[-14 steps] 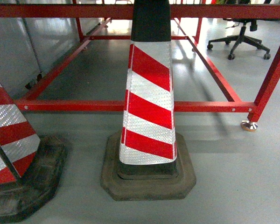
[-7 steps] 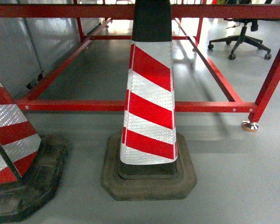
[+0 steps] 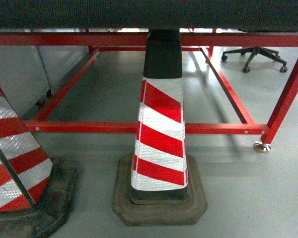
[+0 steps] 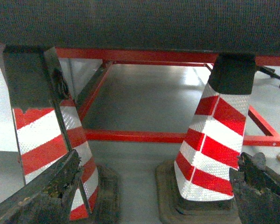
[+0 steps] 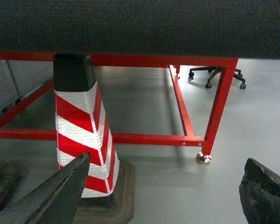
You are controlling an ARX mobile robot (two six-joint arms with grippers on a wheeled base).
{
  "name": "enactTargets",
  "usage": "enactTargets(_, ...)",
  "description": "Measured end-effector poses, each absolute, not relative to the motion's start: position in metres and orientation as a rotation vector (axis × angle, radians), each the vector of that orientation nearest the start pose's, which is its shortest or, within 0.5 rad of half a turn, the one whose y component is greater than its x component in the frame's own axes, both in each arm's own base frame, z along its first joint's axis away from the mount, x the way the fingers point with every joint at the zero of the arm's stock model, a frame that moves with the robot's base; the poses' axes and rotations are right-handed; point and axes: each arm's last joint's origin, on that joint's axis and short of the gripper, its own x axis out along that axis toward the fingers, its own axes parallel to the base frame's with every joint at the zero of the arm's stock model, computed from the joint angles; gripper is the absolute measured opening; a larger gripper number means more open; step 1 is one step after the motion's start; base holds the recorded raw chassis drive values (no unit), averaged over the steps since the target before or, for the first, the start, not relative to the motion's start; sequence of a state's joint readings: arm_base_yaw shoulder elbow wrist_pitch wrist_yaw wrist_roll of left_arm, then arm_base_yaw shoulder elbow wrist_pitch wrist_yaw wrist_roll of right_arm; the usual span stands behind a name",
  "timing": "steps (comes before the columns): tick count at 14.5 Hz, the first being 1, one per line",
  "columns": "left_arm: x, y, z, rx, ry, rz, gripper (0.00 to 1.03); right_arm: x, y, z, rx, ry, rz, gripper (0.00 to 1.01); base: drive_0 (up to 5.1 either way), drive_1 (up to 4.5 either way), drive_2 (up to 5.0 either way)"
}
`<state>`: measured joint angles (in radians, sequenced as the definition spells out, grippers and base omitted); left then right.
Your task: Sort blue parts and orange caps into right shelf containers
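While both grippers hang low with fingers spread wide and nothing between them, the left gripper (image 4: 154,196) and right gripper (image 5: 168,196) show only dark worn fingertips at the bottom corners of their wrist views. Beyond them a striped cone (image 3: 160,134) stands on the grey floor (image 3: 248,188), a second cone (image 3: 15,163) at left. Behind runs a red frame (image 3: 213,128), a chair (image 3: 256,52) farthest; no parts, caps, containers or shelf show.

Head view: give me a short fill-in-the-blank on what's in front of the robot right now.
1. The middle traffic cone has red and ____ stripes.
2. Its base rests on the ____.
3. The frame behind it is painted ____.
4. The office chair stands at the upper ____.

Missing: white; floor; red; right
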<state>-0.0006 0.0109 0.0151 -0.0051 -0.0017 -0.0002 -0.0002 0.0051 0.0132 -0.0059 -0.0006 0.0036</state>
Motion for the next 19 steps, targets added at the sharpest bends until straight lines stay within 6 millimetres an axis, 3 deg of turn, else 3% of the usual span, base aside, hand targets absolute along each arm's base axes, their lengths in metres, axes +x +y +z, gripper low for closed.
enactTargets(19, 0.0975, -0.0001, 0.1677, 0.000, -0.003, 0.000, 0.98, 0.0972, 0.0000, 0.1675, 0.002, -0.007, 0.000, 0.98, 0.0, 0.00, 0.0)
